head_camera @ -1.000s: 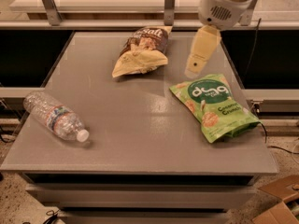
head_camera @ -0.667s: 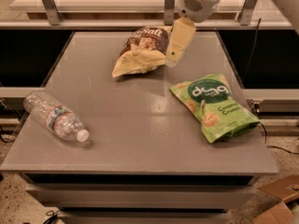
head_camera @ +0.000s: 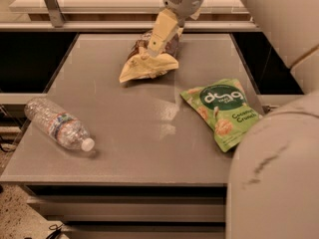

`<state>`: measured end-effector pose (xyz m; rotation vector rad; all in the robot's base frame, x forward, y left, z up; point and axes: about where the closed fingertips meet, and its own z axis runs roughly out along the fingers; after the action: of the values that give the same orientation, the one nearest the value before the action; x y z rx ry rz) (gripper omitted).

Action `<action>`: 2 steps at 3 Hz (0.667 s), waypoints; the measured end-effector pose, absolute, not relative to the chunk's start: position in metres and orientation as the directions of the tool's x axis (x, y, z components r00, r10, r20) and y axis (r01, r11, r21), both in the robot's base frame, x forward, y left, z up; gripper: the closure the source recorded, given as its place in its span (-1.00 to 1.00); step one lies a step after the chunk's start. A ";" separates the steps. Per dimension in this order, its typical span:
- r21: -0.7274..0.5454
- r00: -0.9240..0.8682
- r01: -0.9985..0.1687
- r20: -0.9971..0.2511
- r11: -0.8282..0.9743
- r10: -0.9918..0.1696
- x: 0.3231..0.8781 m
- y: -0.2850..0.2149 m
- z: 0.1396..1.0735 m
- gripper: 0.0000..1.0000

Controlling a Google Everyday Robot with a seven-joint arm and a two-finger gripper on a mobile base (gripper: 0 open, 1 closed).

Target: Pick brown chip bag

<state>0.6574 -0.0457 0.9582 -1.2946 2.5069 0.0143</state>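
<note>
The brown chip bag [head_camera: 147, 67] lies crinkled at the back middle of the grey table [head_camera: 134, 133]. Its pale yellow half faces me, and its dark brown half is partly hidden behind my gripper. My gripper [head_camera: 153, 48] reaches down from the top of the camera view, with its tip directly over the upper part of the bag, at or above its surface. I cannot tell whether it touches the bag.
A green "dang Coconut Crunch" pouch [head_camera: 223, 111] lies at the right of the table. A clear water bottle [head_camera: 57, 124] lies on its side at the front left. My pale arm [head_camera: 279, 183] fills the lower right. A shelf rail [head_camera: 99, 26] runs behind the table.
My gripper has moved left from above the green pouch's far side to over the brown chip bag. My arm now fills the right of the view. The objects have not moved.
</note>
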 end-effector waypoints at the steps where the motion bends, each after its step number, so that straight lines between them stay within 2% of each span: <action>1: -0.094 -0.601 -0.756 -0.290 0.648 -0.744 0.675 -0.022 0.948 -1.00; 2: -0.063 -0.631 -0.740 -0.282 0.670 -0.723 0.685 0.002 0.935 -1.00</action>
<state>0.6851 0.0020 0.9350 -1.1691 2.6030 0.0841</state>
